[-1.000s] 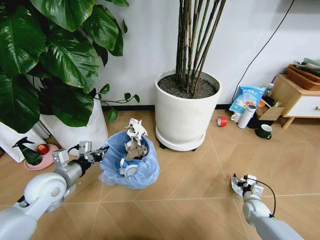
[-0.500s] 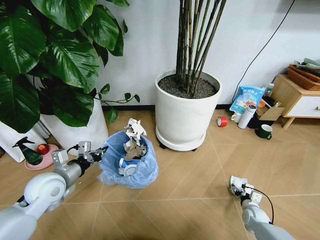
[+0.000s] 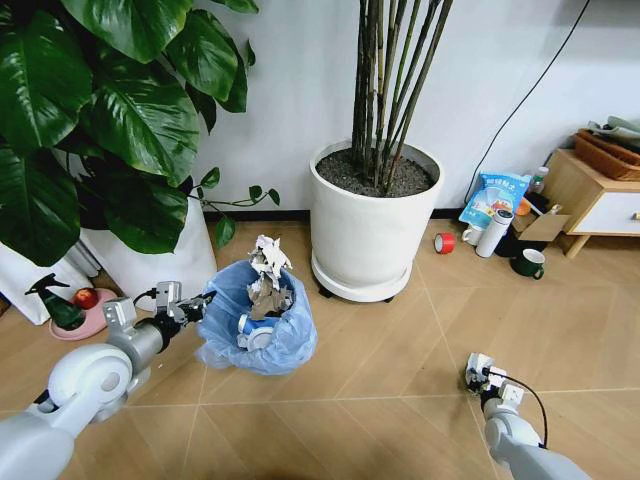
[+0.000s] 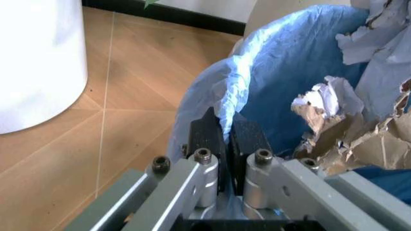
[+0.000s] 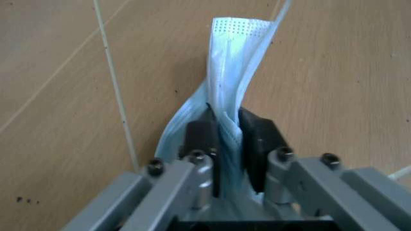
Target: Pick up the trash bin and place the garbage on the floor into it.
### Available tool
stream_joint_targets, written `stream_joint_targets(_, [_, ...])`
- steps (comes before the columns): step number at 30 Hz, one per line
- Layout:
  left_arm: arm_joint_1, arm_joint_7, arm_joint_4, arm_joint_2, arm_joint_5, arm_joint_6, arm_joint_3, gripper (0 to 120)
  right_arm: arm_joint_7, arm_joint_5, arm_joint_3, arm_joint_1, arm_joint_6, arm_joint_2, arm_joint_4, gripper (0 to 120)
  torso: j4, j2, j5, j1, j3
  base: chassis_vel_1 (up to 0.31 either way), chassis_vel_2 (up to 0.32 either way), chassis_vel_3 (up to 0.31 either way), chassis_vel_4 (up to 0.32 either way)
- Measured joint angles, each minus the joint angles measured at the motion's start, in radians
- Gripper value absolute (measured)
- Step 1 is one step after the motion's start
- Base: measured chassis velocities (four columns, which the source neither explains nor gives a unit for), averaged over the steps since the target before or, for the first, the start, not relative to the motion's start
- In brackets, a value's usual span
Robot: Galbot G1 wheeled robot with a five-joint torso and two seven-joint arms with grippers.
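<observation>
The trash bin [image 3: 285, 340], lined with a crinkly light blue bag, sits on the herringbone floor [image 3: 380, 360] in front of the big pots, stuffed with crumpled paper garbage [image 3: 265, 268]. My left gripper [image 3: 200, 303] is shut on the bag-covered rim at the bin's left side; in the left wrist view its gripper [image 4: 226, 127] pinches the blue plastic [image 4: 282, 57]. My right gripper [image 3: 478, 370] is low over the floor at the front right. It is shut on a pale blue face mask [image 5: 239, 43], which sticks out beyond the fingers [image 5: 257, 134].
A large white plant pot [image 3: 370, 235] stands just behind the bin, another white pot [image 3: 150, 265] to its left. A red tape roll [image 3: 444, 242], white bottle [image 3: 492, 232], green mug [image 3: 528, 263] and wooden cabinet [image 3: 600, 200] are at the back right.
My right gripper has dropped lower and closed on the mask. The bin has stayed in place, as has the left gripper.
</observation>
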Motion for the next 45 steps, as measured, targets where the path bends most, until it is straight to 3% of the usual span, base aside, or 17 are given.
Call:
stream_joint_targets(3, [0.0,0.0,0.0,0.0,0.0,0.0,0.0,0,-0.002,-0.002,0.001,0.0,0.007,-0.001,0.006,1,0.0,0.0,-0.0001,0.0,0.0,0.0,0.0,0.0,0.0])
stream_joint_targets(7, [0.0,0.0,0.002,-0.001,-0.001,0.0,0.001,0,-0.046,-0.034,0.016,0.001,0.052,-0.008,0.034,0,-0.0002,0.0,0.0,0.0,0.0,0.0,0.0,0.0,0.0])
stream_joint_targets(9, [0.0,0.001,0.004,-0.001,-0.001,0.0,0.002,0,-0.196,-0.084,0.028,0.022,0.174,-0.005,0.039,0,-0.0004,0.0,-0.0006,0.0,0.0,0.0,0.0,0.0,0.0])
stream_joint_targets(10, [0.0,0.001,0.004,-0.001,-0.001,0.0,0.002,0,-0.196,-0.084,0.028,0.022,0.174,-0.005,0.039,0,-0.0004,0.0,-0.0006,0.0,0.0,0.0,0.0,0.0,0.0])
stream_joint_targets(12, [0.001,0.004,0.006,-0.002,-0.001,0.0,0.005,0,-0.403,-0.064,0.013,0.052,0.32,0.004,0.082,0,-0.0001,0.0,0.0002,0.0,0.0,0.0,0.0,0.0,0.0])
stream_joint_targets(14, [0.002,0.004,0.007,-0.002,-0.001,0.0,0.006,0,-0.477,-0.042,0.001,0.059,0.346,0.002,0.123,0,0.0,0.0,0.0007,0.0,0.0,0.0,0.0,0.0,0.0])
stream_joint_targets(16, [0.005,0.005,0.007,-0.001,0.002,0.0,0.011,0,-0.614,0.003,-0.04,0.08,0.372,-0.016,0.238,0,0.0002,0.0,-0.001,0.0,0.0,0.0,0.0,0.0,0.0])
stream_joint_targets(18, [0.002,0.005,0.007,-0.001,0.002,0.0,0.016,0,-0.697,0.028,-0.092,0.109,0.372,-0.032,0.347,0,0.0003,0.0,-0.0003,0.0,0.0,0.0,0.0,0.0,0.0])
stream_joint_targets(22, [-0.003,0.005,0.007,0.001,0.002,0.0,0.02,0,-0.738,0.042,-0.165,0.165,0.367,-0.043,0.439,0,-0.0002,0.0,-0.0003,0.0,0.0,0.0,0.0,0.0,0.0])
stream_joint_targets(25, [-0.004,0.005,0.006,0.012,0.002,0.002,0.027,0,-0.781,0.087,-0.315,0.308,0.389,-0.036,0.514,0,-0.0002,0.0,-0.0003,0.0,0.0,0.0,0.0,0.0,0.0])
stream_joint_targets(27, [-0.005,0.005,0.006,0.016,0.002,0.003,0.031,0,-0.825,0.112,-0.417,0.415,0.404,-0.019,0.524,0,0.0003,0.0,-0.0006,0.0,0.0,0.0,0.0,0.0,0.0])
stream_joint_targets(33, [-0.008,0.008,0.013,0.015,0.004,0.003,0.034,0,-0.89,0.18,-0.576,0.562,0.404,0.036,0.506,0,0.0003,0.0,-0.0005,0.0,0.0,0.0,0.0,0.0,0.0])
stream_joint_targets(42, [-0.019,0.011,0.012,0.011,0.002,0.003,0.033,0,-0.919,0.186,-0.683,0.639,0.354,0.05,0.454,0,0.0001,0.0,-0.0004,0.0,0.0,0.0,0.0,0.0,0.0])
stream_joint_targets(45, [-0.026,0.012,0.012,0.009,0.001,0.003,0.034,0,-0.927,0.16,-0.686,0.65,0.34,0.038,0.434,9,-0.0002,0.0,-0.0003,0.0,0.0,0.0,0.0,0.0,0.0])
